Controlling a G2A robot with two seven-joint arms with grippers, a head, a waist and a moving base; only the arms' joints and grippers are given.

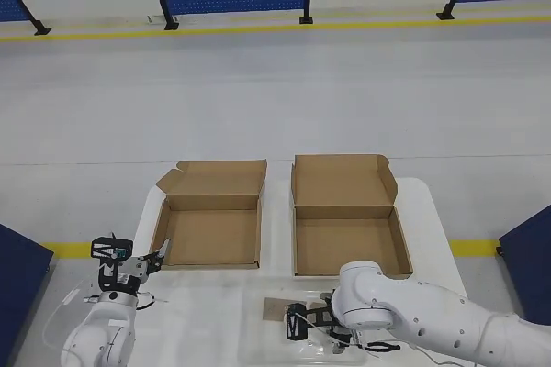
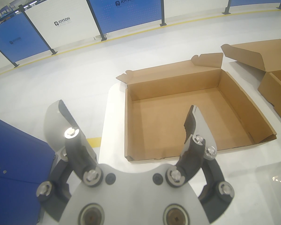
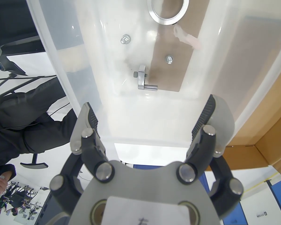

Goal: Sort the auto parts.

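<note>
Now: clear plastic tray holds one metal ring, two bolts, one L-shaped bracket. Left tool, right tool released.

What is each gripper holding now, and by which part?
Nothing is held. The left gripper and the right gripper both have open, empty jaws; the right one is above the clear bin.

Brown box; silver ring; translucent white tray; white table.
</note>
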